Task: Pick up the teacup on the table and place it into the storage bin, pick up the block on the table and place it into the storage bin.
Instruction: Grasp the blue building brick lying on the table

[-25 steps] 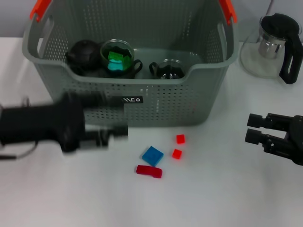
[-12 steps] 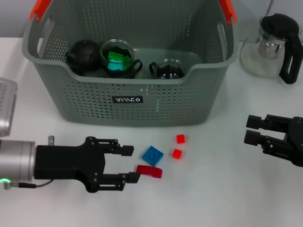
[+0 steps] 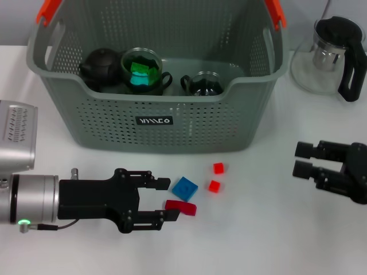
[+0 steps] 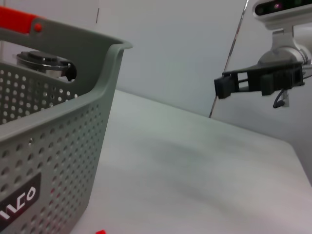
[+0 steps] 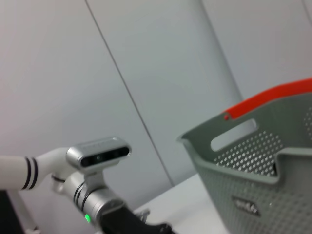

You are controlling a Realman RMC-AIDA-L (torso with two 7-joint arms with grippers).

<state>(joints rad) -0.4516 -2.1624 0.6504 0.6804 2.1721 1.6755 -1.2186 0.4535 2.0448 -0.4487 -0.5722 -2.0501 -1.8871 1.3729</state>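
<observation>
The grey-green storage bin [image 3: 172, 123] stands at the back middle of the table; it also shows in the left wrist view [image 4: 53, 156] and the right wrist view [image 5: 273, 161]. Inside it are a glass teacup [image 3: 142, 70] holding a green block and a second glass teacup [image 3: 205, 84]. On the table in front lie a blue block [image 3: 184, 188], a dark red block [image 3: 182, 208] and two small red cubes [image 3: 218, 168] [image 3: 214, 185]. My left gripper [image 3: 167, 199] is open, low over the table, its fingertips just left of the blue and dark red blocks. My right gripper [image 3: 303, 160] is open and empty at the right.
A black teapot [image 3: 100, 66] sits in the bin's left part. A glass pitcher with a black handle [image 3: 330, 54] stands at the back right. My right gripper shows far off in the left wrist view [image 4: 258, 83].
My left gripper has come down and moved right, up to the blue and dark red blocks, staying open. The right gripper has hardly moved. The blocks lie as before.
</observation>
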